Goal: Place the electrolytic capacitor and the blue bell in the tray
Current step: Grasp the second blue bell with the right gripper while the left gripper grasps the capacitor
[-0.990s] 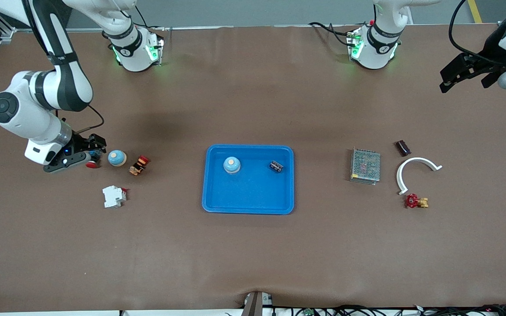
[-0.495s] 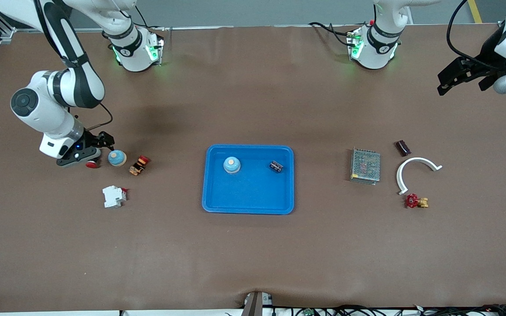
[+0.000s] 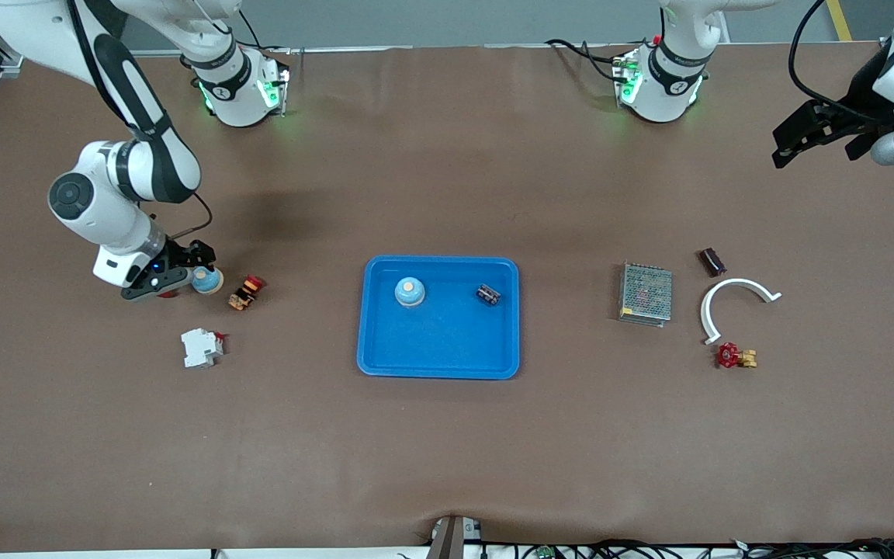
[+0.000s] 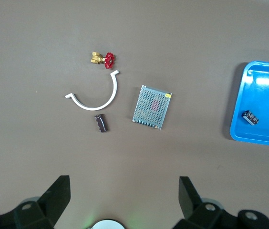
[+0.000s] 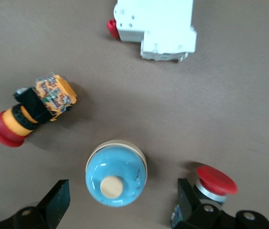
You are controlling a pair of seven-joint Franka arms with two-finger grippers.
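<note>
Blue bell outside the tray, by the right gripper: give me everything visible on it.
The blue bell is a small glossy light-blue dome with a tan round button on top and a pale rim at its base. It stands upright on the brown table toward the right arm's end, beside a red push button and an orange-and-black switch. The right gripper hovers over it with jaws open, one finger on each side, nothing touching it.

White Franka arms with black joint bands, black cables, green-lit bases, black hands
</note>
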